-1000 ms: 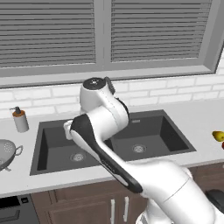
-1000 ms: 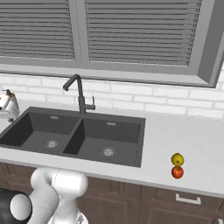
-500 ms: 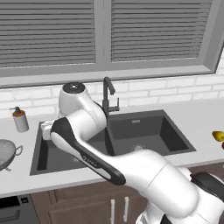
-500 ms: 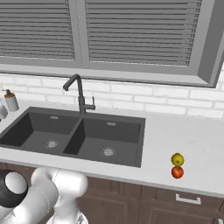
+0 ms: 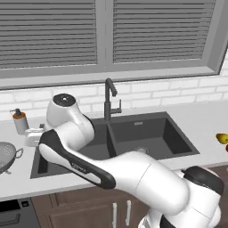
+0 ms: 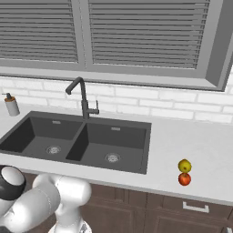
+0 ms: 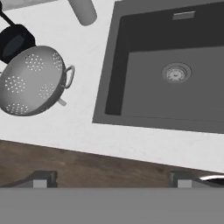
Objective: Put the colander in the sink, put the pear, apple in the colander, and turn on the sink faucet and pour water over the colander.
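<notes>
The colander (image 7: 33, 81) stands on the white counter left of the sink (image 7: 114, 65); it also shows at the left edge of the left base view, colander (image 5: 6, 155). My gripper (image 7: 111, 180) is open and holds nothing. It hovers above the counter's front edge, apart from the colander and right of it in the hand view. The pear (image 6: 184, 165) and the apple (image 6: 184, 179) lie touching on the counter right of the sink (image 6: 136, 157). The sink faucet (image 6: 82, 98) stands behind the divider, its spout over the divider.
A soap dispenser (image 5: 20, 121) stands at the back left of the counter. A dark round pan (image 7: 15, 41) sits just beyond the colander. My white arm (image 5: 89, 164) spans the left basin. Brown cabinet fronts (image 6: 150, 211) run below the counter.
My arm has swung left from over the sink's middle toward the counter's left end. The gripper has stayed open. The fruit and colander have not moved.
</notes>
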You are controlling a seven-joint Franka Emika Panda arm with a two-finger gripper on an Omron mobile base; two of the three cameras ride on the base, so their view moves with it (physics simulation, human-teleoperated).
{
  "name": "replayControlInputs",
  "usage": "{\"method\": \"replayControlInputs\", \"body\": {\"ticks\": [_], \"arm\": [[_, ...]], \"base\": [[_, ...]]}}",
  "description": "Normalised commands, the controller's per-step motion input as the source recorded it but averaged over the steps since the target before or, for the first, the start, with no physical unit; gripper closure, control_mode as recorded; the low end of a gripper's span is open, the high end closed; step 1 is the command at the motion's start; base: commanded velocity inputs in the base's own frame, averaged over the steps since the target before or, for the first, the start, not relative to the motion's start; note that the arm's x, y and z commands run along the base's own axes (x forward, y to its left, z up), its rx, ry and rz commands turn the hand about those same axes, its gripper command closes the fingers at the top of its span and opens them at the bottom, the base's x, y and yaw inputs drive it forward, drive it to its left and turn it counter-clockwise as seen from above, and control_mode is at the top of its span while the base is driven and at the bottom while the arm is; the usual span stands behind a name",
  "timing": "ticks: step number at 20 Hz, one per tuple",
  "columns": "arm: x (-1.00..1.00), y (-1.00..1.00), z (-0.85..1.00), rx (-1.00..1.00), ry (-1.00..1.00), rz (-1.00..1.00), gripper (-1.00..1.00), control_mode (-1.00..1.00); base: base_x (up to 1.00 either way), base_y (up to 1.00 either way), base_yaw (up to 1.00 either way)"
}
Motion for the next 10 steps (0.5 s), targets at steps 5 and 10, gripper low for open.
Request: {"method": "replayControlInputs", "body": {"ticks": [5, 10], "arm": [[0.28, 0.44, -0.10, 0.08, 0.00, -0.01, -1.00, -1.00], [0.41, 0.63, -0.20, 0.01, 0.04, -0.02, -1.00, -1.00]], "base": [[0.00, 0.00, 0.00], [0.00, 0.00, 0.00]]}}
